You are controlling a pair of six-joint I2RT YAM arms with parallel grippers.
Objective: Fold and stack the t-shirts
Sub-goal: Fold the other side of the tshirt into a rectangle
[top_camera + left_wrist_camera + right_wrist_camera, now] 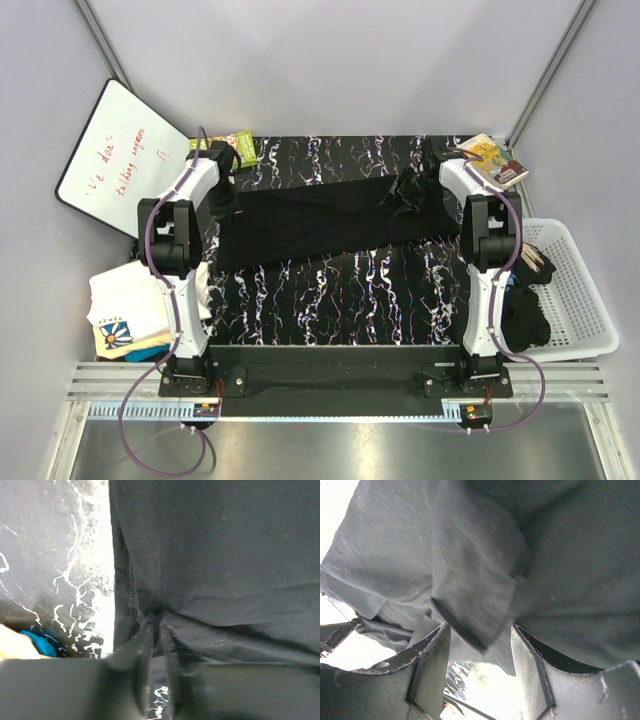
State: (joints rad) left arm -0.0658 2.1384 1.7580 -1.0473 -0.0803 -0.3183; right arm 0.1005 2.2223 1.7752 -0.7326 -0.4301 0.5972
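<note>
A plain black t-shirt [320,225] lies spread across the far half of the table. My left gripper [226,205] is at its left edge. In the left wrist view the gripper [157,626] is shut on the shirt's [215,555] stitched edge, which bunches at the fingertips. My right gripper [408,195] is at the shirt's crumpled right end. In the right wrist view it [480,629] is open, with a fold of the black cloth [470,580] hanging just above and between the jaws. Folded white t-shirts [128,300], one with a blue-and-yellow print [115,332], lie at the left.
A whiteboard [120,155] leans at the back left. A white slatted basket [580,300] at the right holds dark clothes [525,315]. A book [495,160] lies at the back right and a green packet [240,148] at the back left. The table [330,300] is black with white marbling.
</note>
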